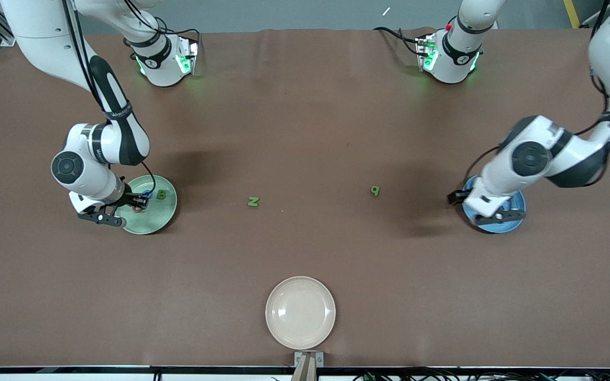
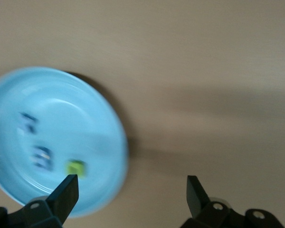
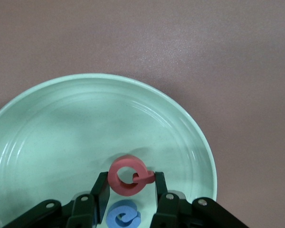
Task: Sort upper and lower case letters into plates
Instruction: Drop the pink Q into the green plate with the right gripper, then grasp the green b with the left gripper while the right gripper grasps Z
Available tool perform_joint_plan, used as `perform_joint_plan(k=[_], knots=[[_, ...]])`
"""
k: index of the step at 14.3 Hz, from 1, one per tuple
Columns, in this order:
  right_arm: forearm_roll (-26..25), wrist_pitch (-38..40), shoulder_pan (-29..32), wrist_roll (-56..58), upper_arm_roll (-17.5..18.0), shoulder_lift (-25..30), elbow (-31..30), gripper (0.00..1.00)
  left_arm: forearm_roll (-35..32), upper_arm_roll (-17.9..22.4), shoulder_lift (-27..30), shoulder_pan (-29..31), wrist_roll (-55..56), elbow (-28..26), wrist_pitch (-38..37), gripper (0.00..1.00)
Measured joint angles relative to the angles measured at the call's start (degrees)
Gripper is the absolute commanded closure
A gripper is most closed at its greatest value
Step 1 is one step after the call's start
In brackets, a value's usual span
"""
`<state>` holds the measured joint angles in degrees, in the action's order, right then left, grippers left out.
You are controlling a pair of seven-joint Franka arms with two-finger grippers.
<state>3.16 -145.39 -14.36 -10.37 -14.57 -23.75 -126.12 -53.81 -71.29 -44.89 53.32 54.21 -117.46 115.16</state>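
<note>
Three plates sit on the brown surface point(image 1: 305, 132): a pale green plate point(image 1: 164, 214) toward the right arm's end, a bright blue plate point(image 1: 517, 203) toward the left arm's end, and a cream plate point(image 1: 300, 312) near the edge closest to the front camera.

Two green letters lie loose mid-surface, an N point(image 1: 252, 201) and a q point(image 1: 374, 190).

The green plate carries a green B point(image 1: 161, 194) and a blue letter point(image 3: 123, 214).

The right end effector point(image 3: 131, 183) pinches a red letter point(image 3: 128, 175) over that plate, above the blue one.

The blue plate holds two blue letters point(image 2: 38, 142) and one green letter point(image 2: 76, 167).

The left end effector point(image 2: 133, 190) hangs over the blue plate's edge, spread wide and holding nothing.
</note>
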Motion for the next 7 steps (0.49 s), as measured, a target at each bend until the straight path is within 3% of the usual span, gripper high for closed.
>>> perform_joint_plan(k=[5,6,7], knots=[[0.1,0.0,0.0,0.0,0.0,-1.0,0.9,0.97,0.5,1.2,0.0,-14.0,15.7,0.6,1.8,0.01],[0.1,0.0,0.0,0.0,0.0,-1.0,1.0,0.82,0.6,2.3,0.0,-16.4,16.8,0.9,3.3,0.01],[0.3,0.0,0.0,0.0,0.1,-1.0,1.1,0.39,0.6,3.8,0.0,-18.8,17.4,1.0,5.4,0.01]])
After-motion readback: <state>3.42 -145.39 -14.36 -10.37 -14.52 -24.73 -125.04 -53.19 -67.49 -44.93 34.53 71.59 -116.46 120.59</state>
